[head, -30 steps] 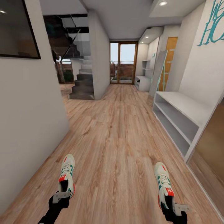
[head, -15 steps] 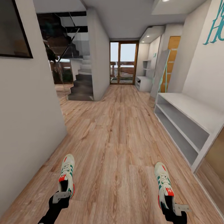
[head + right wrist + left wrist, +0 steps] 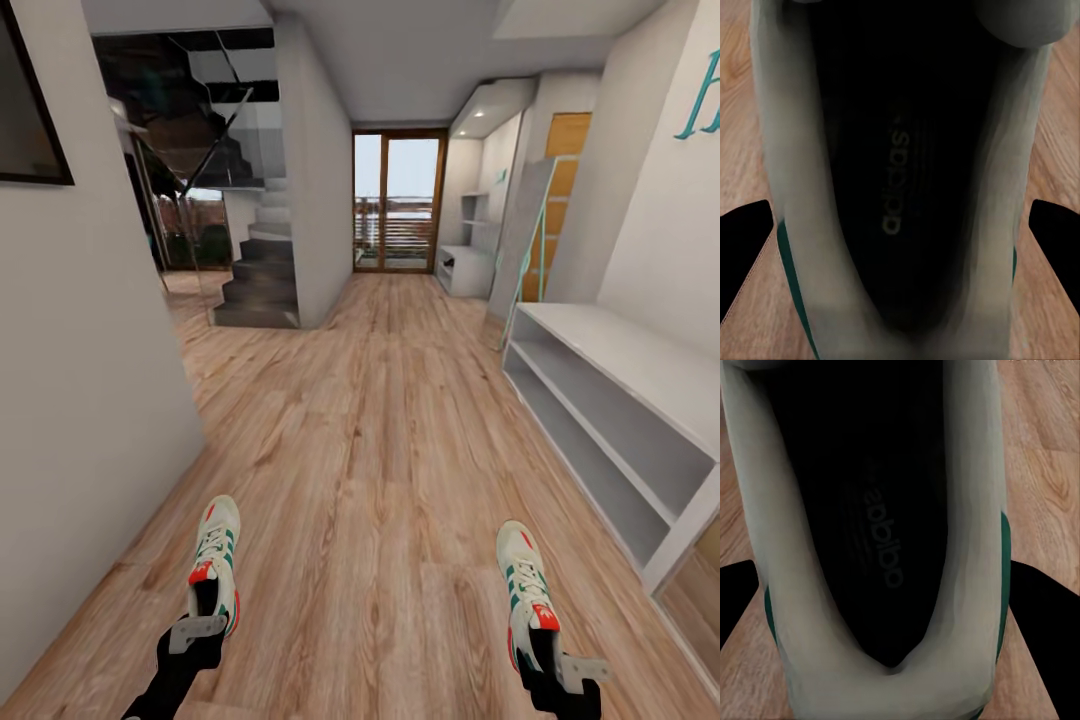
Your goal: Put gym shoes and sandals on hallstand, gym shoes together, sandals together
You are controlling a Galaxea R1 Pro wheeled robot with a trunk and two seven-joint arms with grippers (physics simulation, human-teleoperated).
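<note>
Gym shoes are carried one in each gripper, toes pointing forward down the corridor. The left gym shoe [image 3: 214, 560] is held at its heel by the left gripper [image 3: 200, 632], and the right gym shoe [image 3: 526, 585] is held at its heel by the right gripper [image 3: 560, 668]. In both wrist views the jaws stand on either side of the heel wall, clamped on it, and the dark insole [image 3: 881, 525] with its printed brand name is seen from above. Under the shoes lies the corridor floor [image 3: 380, 450] of light wood planks.

At the right wall stands a plain low white two-tier bench [image 3: 610, 400]; its two open tiers and its flat top hold nothing. Far ahead on the same side, near the glass door [image 3: 396, 200], is the hallstand [image 3: 465, 268], too small to see what is in it. A tall mirror [image 3: 520, 245] leans against the wall between them. At the left, a dark staircase [image 3: 258, 270] rises behind a wall corner.
</note>
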